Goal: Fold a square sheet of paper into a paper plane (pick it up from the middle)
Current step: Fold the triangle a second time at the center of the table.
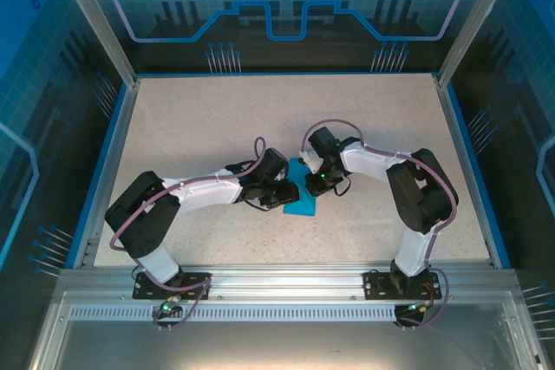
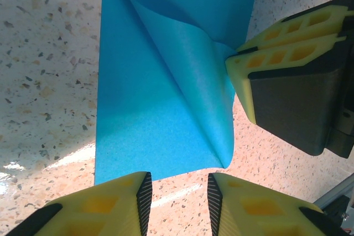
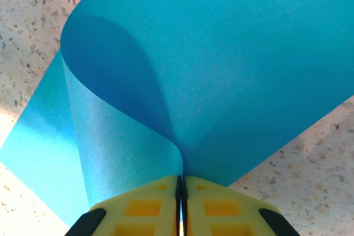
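The square sheet of paper is bright blue and lies mid-table between the two arms. My right gripper is shut on one edge of the sheet and holds that edge raised, so the paper curls over itself in a soft loop. In the left wrist view the right gripper's yellow fingers pinch the curled flap at the upper right. My left gripper is open just off the sheet's near edge, with bare table between its fingers. The paper plane is not made yet.
The speckled beige table is bounded by a blue rim and aluminium frame posts. Both arm bases are bolted along the near edge.
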### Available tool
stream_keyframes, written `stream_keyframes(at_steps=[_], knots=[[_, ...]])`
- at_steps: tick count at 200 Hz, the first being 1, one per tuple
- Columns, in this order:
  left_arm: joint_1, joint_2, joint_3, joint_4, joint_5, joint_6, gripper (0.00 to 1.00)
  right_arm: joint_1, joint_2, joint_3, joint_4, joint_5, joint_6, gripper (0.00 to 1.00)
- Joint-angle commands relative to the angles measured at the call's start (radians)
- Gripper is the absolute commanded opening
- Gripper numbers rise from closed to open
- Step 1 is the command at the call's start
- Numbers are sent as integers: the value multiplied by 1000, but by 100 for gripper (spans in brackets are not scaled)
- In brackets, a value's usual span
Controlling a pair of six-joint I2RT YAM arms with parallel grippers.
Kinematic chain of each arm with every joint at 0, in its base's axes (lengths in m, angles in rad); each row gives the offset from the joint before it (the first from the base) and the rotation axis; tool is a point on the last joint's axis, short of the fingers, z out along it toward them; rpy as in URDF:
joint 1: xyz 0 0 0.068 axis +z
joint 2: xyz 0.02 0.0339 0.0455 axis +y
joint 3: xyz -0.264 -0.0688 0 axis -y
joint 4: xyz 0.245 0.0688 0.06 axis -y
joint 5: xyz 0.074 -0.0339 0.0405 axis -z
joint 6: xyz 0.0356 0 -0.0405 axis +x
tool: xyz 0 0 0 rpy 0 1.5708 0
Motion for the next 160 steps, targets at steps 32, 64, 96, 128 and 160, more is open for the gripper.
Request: stream_keyframes(at_steps=[32,64,96,128,160], knots=[[-6,22,33,57,-10,-69,19,8,30,7,-11,-2,-1,12],[5,62,37,145,-3,-153,6,9,28,2,-5,-8,-1,12],[25,109,33,233,4,-212,0,9,32,4,-1,-14,2,12],[39,125,30,279,3,-233,1,9,34,5,-2,-16,1,12],[43,140,31,285,0,-236,1,9,35,7,-4,-14,-1,12]])
